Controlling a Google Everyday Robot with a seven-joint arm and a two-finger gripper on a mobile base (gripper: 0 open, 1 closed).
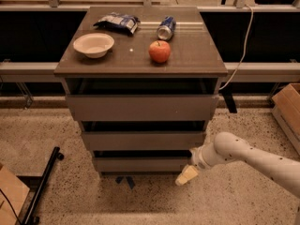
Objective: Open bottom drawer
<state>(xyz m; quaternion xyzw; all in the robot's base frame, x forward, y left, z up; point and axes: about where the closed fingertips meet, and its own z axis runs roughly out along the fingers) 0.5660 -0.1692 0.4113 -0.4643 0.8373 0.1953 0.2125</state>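
The bottom drawer (140,164) is the lowest of three grey-brown flat fronts in the cabinet, with a dark gap above it. Its front stands about in line with the other two fronts. My gripper (186,176) hangs from the white arm (253,158) that comes in from the right. It sits at the drawer's lower right corner, just in front of and slightly below the front, near the floor.
On the cabinet top (197,60) lie a white bowl (93,44), a red apple (160,51), a tipped can (165,28) and a chip bag (117,22). A cardboard box (287,108) stands at right, a black bar (40,186) lies on the floor at left.
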